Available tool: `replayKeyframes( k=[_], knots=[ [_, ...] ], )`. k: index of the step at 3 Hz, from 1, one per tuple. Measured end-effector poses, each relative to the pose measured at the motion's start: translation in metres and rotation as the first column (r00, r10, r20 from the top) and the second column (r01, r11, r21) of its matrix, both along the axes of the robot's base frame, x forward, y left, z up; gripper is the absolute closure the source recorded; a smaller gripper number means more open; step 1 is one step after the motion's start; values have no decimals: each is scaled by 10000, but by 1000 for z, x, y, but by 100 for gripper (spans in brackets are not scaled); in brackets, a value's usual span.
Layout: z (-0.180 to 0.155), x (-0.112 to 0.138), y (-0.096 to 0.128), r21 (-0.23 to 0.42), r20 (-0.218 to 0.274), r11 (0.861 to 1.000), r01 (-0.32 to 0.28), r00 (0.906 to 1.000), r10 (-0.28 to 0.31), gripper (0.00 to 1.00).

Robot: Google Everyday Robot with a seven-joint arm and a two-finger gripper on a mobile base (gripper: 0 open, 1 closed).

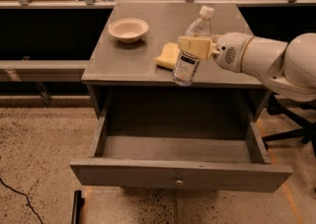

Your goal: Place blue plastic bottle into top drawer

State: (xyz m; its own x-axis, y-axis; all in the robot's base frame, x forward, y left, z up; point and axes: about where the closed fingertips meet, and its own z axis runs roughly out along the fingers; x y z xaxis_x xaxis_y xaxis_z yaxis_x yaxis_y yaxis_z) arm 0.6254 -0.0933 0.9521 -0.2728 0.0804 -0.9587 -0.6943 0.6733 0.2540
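Gripper (193, 46), right of centre, is clamped on the blue plastic bottle (185, 66). The top drawer (148, 174) of the grey cabinet (143, 65) stands pulled open across the lower frame. The bottle tilts at the cabinet top's front edge, with 1 white bowl (128, 29) at upper left and 1 yellow sponge (167, 56) just beside the bottle.

Gripper (193, 46) over cabinet top (123, 65) front edge, clamping tilted blue plastic bottle (185, 66), top drawer (148, 171) open below it, yellow sponge (167, 56) just beside
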Motion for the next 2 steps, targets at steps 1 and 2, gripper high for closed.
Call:
replayKeyframes(
  k=[1,2],
  knots=[
    [-28,-32,28,-85,-392,9962,-864,9955,860,100],
    [-48,-49,37,-438,-608,9900,-1344,9894,1317,100]
  ],
)
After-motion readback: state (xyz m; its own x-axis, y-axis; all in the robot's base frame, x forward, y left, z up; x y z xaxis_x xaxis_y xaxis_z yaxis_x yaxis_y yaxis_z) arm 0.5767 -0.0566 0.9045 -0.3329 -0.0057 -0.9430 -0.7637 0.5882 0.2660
